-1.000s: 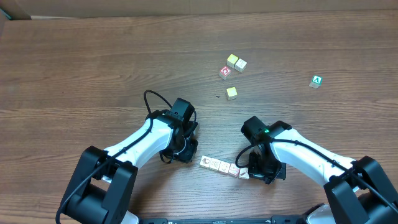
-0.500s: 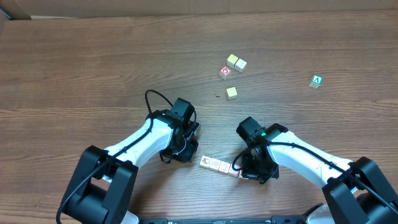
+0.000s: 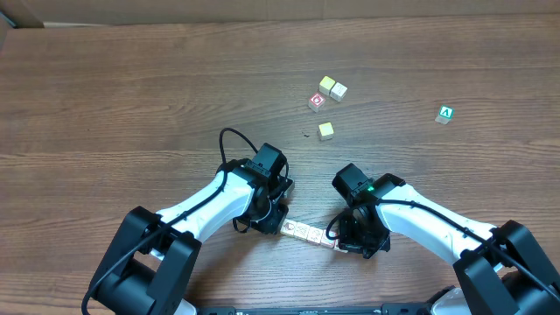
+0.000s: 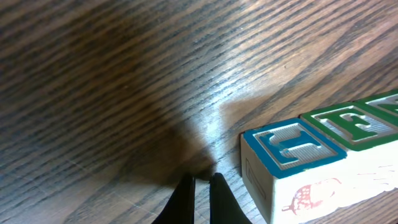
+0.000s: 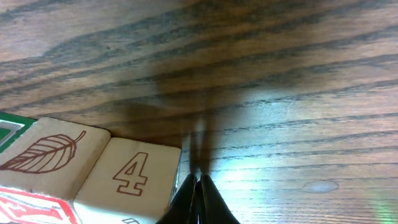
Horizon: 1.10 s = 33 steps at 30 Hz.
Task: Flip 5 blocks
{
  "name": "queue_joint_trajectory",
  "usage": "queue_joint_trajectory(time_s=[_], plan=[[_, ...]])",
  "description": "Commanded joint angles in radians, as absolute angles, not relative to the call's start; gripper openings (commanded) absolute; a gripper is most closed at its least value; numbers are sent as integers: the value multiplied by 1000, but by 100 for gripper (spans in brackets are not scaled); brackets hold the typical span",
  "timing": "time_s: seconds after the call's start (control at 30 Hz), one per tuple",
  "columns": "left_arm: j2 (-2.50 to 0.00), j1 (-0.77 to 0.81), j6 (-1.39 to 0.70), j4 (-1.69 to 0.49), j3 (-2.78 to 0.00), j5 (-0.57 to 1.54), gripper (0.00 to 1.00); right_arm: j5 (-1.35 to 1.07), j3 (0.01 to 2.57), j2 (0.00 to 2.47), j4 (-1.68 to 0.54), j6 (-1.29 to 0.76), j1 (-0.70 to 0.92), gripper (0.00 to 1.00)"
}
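Left claw (image 4: 201, 182), jaws pressed together on nothing, is pointing down at the wooden table (image 3: 131, 87) just beside the blue-lettered block (image 4: 292, 155) ending the row of blocks (image 3: 308, 234), which is lying near the table's front edge between the two arms. Opposite, the right claw (image 5: 199, 182), likewise closed and empty, is standing just beside the "4" block (image 5: 132, 177), which is touching a leaf-printed block (image 5: 43, 155).

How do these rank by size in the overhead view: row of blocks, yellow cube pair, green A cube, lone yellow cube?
1. row of blocks
2. yellow cube pair
3. green A cube and lone yellow cube: they look alike, so unranked.
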State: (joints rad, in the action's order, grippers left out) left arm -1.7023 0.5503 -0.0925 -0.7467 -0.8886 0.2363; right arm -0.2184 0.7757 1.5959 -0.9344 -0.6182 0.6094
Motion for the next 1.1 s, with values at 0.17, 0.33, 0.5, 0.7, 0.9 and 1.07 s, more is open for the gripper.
queue_joint_trajectory(time_s=[0.17, 0.33, 0.5, 0.7, 0.9, 1.07], plan=[[-1713, 552, -24, -744, -886, 226, 4, -264, 772, 1571, -916, -641, 629, 4], [-1713, 552, 2, -744, -886, 226, 4, -265, 772, 1571, -916, -661, 629, 4], [-1713, 552, 16, -743, -886, 226, 4, -272, 772, 1571, -915, -684, 629, 4], [-1713, 552, 16, -719, -886, 224, 4, -280, 772, 1571, -909, -719, 630, 4], [-1713, 552, 0, -710, -886, 199, 4, -301, 772, 1571, -891, -754, 635, 4], [-1713, 552, -15, -710, -886, 199, 4, -316, 772, 1571, -882, -783, 652, 4]])
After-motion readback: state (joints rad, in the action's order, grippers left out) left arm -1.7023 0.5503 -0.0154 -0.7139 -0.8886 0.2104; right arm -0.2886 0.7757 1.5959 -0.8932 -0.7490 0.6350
